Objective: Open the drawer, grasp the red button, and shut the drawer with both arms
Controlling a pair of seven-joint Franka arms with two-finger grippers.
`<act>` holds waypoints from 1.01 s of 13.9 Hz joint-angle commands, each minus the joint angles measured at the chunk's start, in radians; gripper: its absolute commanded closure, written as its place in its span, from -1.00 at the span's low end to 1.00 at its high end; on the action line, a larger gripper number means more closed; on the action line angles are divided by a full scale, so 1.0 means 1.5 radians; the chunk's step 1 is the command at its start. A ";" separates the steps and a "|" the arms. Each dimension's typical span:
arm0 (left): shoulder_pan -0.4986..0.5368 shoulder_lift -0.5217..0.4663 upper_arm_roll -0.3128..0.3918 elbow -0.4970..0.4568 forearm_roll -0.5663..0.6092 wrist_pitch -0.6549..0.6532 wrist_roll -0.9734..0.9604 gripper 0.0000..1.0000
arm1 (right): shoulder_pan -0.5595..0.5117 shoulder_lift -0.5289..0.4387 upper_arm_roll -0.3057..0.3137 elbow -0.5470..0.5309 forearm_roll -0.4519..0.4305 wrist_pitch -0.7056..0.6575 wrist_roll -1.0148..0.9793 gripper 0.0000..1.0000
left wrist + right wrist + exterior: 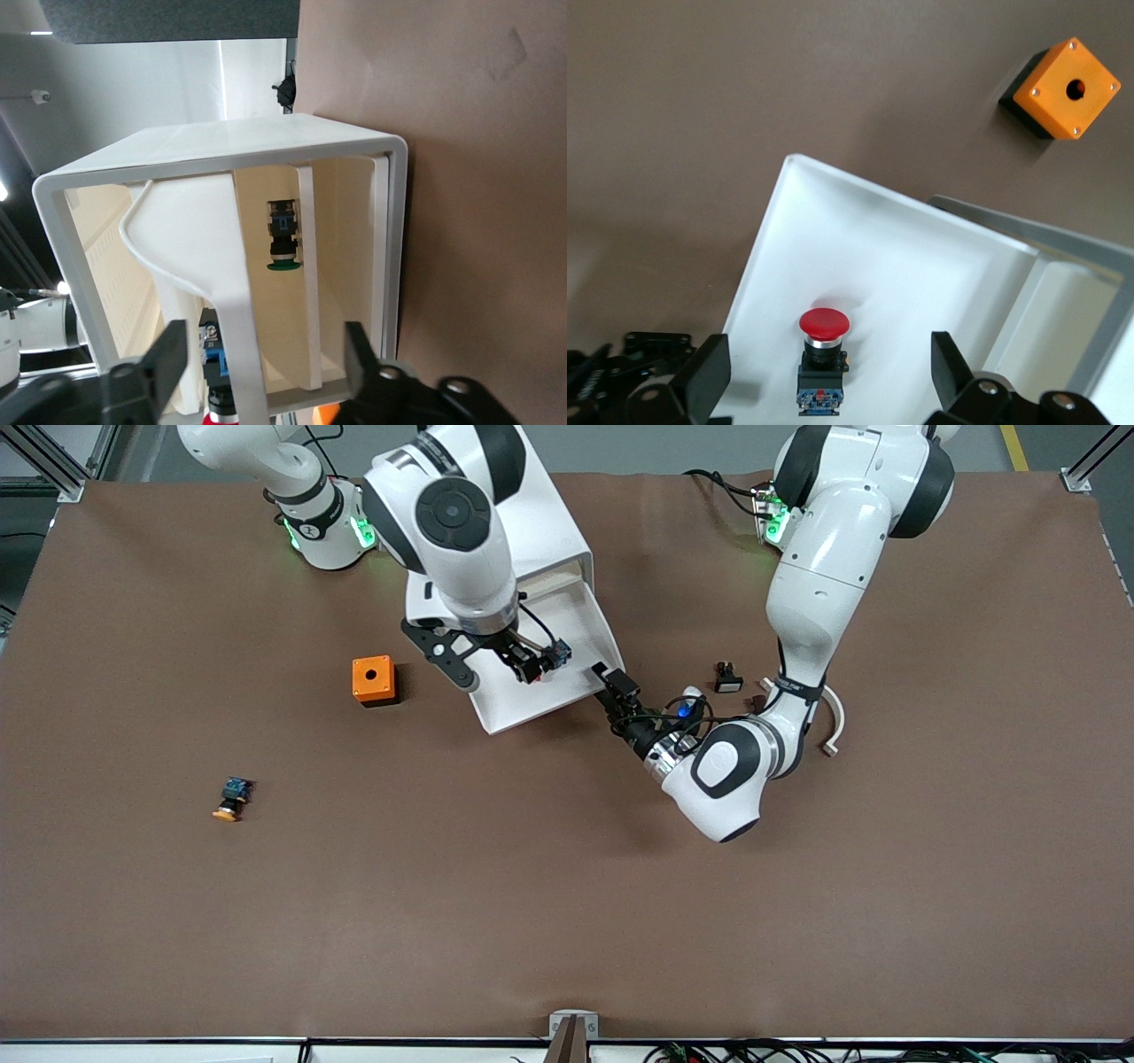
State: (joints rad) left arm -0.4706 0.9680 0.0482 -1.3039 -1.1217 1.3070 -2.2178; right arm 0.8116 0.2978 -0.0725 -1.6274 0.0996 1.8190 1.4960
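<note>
Front view: the drawer (549, 664) is pulled out of the cabinet (549, 522), which stands near the table (567, 886) edge where the arm bases are, toward the right arm's corner. Much of the cabinet top and part of the drawer floor are covered by the right arm's wrist. The right gripper (532, 662) hangs over the drawer; the button (556, 655) shows there only as a small blue-and-black speck, its red cap barely visible.

Right wrist view: the button (822, 359) sits between the spread fingers (709, 376), with a visible gap on each side (released, not grasping). It is over the white drawer floor (859, 257); whether it touches the floor cannot be told. The orange cube (1066, 90) lies on the bare table beside the drawer.

Left gripper (618, 688) is at the drawer's front corner toward the left arm's end. Its wrist view shows the fingers (168, 359) apart on either side of the drawer's white wall, not pinching it. The rear parts of the fingers are cut off by the frame edge.

The orange-capped button (232, 797) lies well apart, toward the right arm's end.
</note>
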 commanded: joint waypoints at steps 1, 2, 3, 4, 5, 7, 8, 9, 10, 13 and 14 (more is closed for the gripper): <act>0.008 -0.011 0.000 0.015 -0.013 0.003 0.047 -1.00 | 0.039 -0.006 -0.007 -0.034 -0.007 0.034 0.055 -1.00; 0.014 -0.012 0.000 0.027 -0.012 0.003 0.074 -1.00 | 0.041 -0.003 -0.006 -0.036 -0.007 0.041 0.063 -1.00; 0.016 -0.012 0.000 0.034 -0.012 0.003 0.105 -1.00 | 0.046 0.003 -0.006 -0.036 -0.007 0.044 0.063 -1.00; 0.018 -0.013 0.001 0.035 -0.012 0.003 0.131 -1.00 | 0.050 0.007 -0.006 -0.036 -0.005 0.052 0.064 -1.00; 0.027 -0.019 0.000 0.035 -0.011 0.003 0.154 -1.00 | 0.052 0.016 -0.006 -0.036 -0.003 0.064 0.071 -1.00; 0.037 -0.027 0.004 0.038 -0.006 0.003 0.221 -1.00 | 0.065 0.033 -0.006 -0.035 -0.002 0.090 0.089 -1.00; 0.041 -0.027 0.014 0.051 -0.005 0.004 0.264 -1.00 | 0.068 0.043 -0.006 -0.035 -0.002 0.100 0.098 -1.00; 0.039 -0.027 0.032 0.063 0.001 0.004 0.316 -1.00 | 0.078 0.051 -0.006 -0.035 -0.002 0.107 0.100 -1.00; 0.035 -0.027 0.044 0.067 0.011 0.005 0.368 -1.00 | 0.083 0.058 -0.007 -0.035 -0.003 0.115 0.101 -1.00; 0.032 -0.034 0.054 0.095 0.071 0.037 0.519 -1.00 | 0.091 0.068 -0.007 -0.035 -0.004 0.124 0.101 -1.00; 0.034 -0.041 0.054 0.096 0.090 0.058 0.561 -1.00 | 0.091 0.070 -0.006 -0.035 -0.004 0.124 0.101 -1.00</act>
State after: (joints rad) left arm -0.4114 0.9346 0.1217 -1.1720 -1.0432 1.3494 -1.4847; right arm 0.9363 0.4067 -0.0729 -1.6763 0.0997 1.9994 1.6298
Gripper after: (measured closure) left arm 0.000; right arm 0.000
